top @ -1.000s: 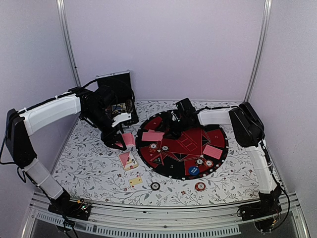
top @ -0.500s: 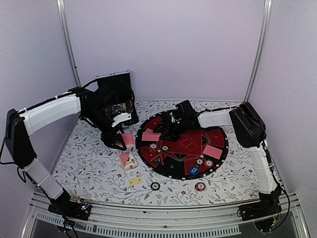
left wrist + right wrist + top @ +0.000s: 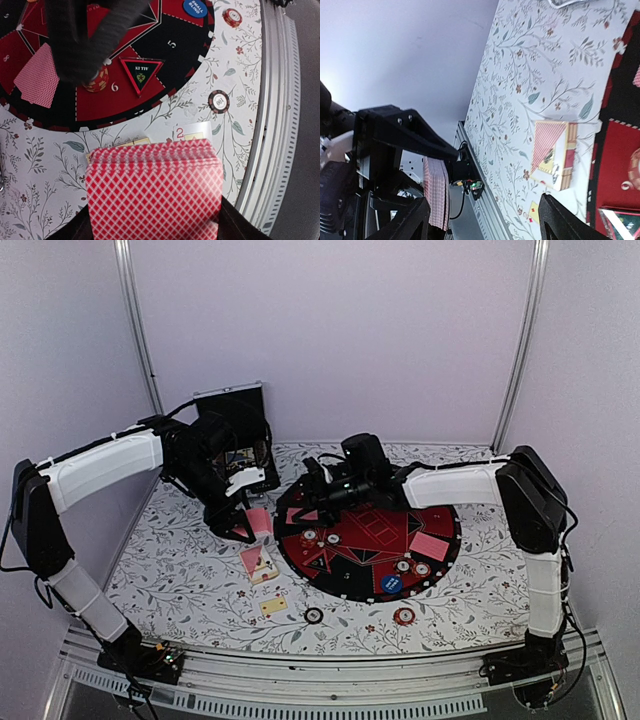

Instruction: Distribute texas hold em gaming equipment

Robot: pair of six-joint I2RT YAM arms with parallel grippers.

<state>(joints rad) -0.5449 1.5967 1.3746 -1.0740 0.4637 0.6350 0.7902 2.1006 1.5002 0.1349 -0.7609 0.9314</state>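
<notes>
Beside the left rim of the round mat (image 3: pixel 350 578), the right gripper (image 3: pixel 481 212) stands wide and empty, facing the deck (image 3: pixel 155 195), which the left gripper (image 3: pixel 240 524) clamps above the table left of the mat. A deep bite could drag off several cards, since the pink-red lattice backs sit slightly fanned, edges stepped.

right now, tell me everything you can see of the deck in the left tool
The deck is a thick stack of cards with pink-red diamond-lattice backs, paper-like. Its upper edges are slightly stepped rather than squared. The left tool is shut on it, holding it above the floral table, just left of the round mat. Only the tool seems to touch it.
</notes>
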